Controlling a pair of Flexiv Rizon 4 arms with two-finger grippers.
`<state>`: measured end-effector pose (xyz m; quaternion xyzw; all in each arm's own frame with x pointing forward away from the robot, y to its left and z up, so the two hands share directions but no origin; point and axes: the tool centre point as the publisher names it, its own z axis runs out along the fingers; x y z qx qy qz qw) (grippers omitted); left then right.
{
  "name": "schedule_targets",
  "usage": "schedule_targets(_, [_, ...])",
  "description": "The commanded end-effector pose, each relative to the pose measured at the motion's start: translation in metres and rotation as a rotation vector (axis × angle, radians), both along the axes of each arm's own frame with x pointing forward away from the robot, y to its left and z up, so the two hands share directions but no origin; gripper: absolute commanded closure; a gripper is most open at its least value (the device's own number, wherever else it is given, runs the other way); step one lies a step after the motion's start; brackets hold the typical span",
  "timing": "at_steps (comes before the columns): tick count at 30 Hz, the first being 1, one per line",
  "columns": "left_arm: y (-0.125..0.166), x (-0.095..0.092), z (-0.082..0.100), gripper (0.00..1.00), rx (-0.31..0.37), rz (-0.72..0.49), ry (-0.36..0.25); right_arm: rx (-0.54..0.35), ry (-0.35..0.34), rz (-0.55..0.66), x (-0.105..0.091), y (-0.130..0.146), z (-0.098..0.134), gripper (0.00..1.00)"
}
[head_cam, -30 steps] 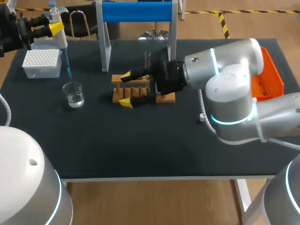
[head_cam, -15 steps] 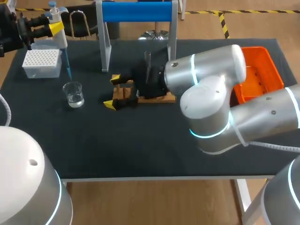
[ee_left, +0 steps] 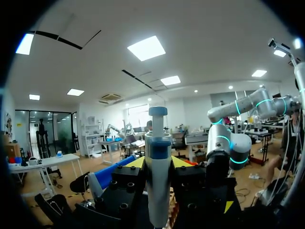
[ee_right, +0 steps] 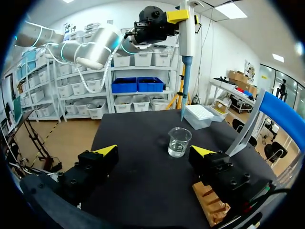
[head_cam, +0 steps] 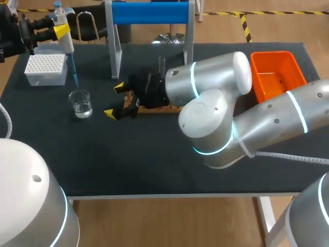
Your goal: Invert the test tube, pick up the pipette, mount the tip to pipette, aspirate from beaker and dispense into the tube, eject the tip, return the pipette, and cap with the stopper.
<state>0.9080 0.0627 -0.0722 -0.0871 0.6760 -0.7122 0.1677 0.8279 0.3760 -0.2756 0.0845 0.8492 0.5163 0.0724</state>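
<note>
my right gripper [head_cam: 114,100] hangs low with its fingers spread wide and nothing between them. the beaker [head_cam: 81,103] stands just left of it, apart, and the wooden rack [ee_right: 209,202] lies right beside one finger. far left, my left gripper [head_cam: 60,31] pinches the pipette [head_cam: 66,46], its blue tip hanging between the tip box [head_cam: 46,68] and the beaker.
</note>
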Motion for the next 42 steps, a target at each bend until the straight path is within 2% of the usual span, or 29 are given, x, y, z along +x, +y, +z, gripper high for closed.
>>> schedule_targets(1, [0.001, 0.0, 0.0, 1.0, -0.001, -0.002, -0.002, -0.009, -0.014, -0.023, 0.001, 0.01, -0.009, 0.0])
schedule_targets(20, [0.001, 0.0, 0.0, 1.0, -0.001, -0.002, -0.002, -0.027, -0.029, -0.066, 0.007, 0.014, -0.029, 0.0])
schedule_targets(42, [0.001, 0.0, 0.0, 1.0, -0.001, -0.002, -0.002, -0.031, -0.037, -0.066, 0.005, 0.013, -0.032, 0.0])
